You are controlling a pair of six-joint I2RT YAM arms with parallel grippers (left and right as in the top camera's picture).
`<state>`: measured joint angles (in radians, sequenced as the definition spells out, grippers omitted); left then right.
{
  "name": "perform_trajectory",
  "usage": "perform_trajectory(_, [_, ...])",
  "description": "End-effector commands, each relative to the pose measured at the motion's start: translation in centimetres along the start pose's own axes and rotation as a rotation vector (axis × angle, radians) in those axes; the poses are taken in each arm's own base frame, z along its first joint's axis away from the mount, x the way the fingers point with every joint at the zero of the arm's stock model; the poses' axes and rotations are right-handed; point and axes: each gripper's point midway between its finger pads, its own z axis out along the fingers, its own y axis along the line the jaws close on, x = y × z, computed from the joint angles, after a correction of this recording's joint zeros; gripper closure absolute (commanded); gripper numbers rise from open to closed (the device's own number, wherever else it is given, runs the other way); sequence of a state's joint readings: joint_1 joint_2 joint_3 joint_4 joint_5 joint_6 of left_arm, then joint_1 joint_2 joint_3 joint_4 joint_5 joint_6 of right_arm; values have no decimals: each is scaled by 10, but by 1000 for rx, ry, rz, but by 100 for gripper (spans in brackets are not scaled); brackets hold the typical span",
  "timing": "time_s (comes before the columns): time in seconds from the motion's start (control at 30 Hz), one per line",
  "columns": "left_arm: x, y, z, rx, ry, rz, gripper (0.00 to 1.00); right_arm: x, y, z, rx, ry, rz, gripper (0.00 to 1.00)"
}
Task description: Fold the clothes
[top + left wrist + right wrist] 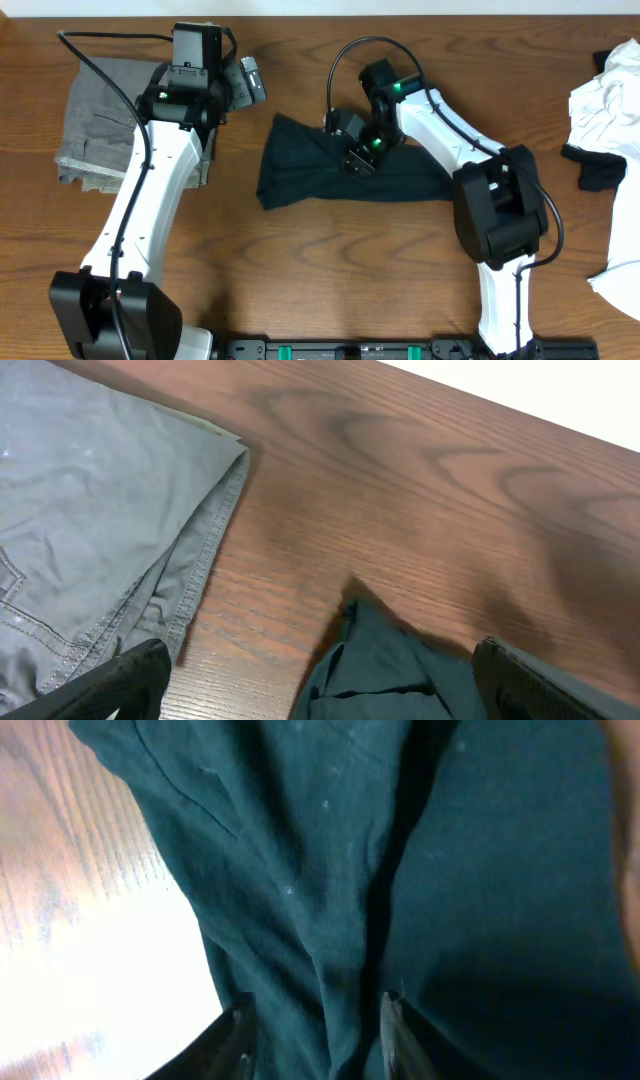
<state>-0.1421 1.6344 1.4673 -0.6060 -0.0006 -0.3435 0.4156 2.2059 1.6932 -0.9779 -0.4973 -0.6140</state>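
Your right gripper (358, 158) is pressing down onto the black T-shirt (300, 175), which is lying crumpled in the middle of the table (330, 270), spreading from a wide left end toward a narrower end under the right arm. In the right wrist view its fingers (236, 1038) are standing partly apart, with a raised ridge of the dark cloth running up between them. Whether they are actually pinching that ridge or only straddling it, you cannot tell from here. A patch of bare wood is showing just left of the cloth.

Your left gripper (248, 80) is hovering near the far edge of the table, between the grey trousers (95, 125) and the shirt, and it is holding nothing. Its two fingertips are sitting at opposite bottom corners of the left wrist view, spread wide. A corner of the shirt is poking up between them and a hemmed edge of the trousers is lying at the left.

The trousers are resting in a folded stack at the far left, partly under the left arm and well apart from the shirt. The white garment (610, 95) is lying bunched at the right edge, well apart from both arms. A small dark piece (597, 170) is sitting against it, too small to identify.
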Motion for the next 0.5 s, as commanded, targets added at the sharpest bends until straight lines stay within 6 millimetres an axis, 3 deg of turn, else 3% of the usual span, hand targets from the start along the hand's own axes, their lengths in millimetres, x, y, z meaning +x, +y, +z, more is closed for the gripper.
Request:
perform_trajectory(0.0, [0,3,2,-15,1,-3,2,0,4,14,-24,19,4,62])
perform_trajectory(0.13, [0,3,2,-15,1,-3,2,4,-2,27,-31,28,32,61])
perform_trajectory(0.3, [0,3,2,-15,1,-3,2,1,-1,24,-32,20,39,83])
perform_trajectory(0.47, [0,3,2,-15,1,-3,2,-2,10,19,-73,4,43,85])
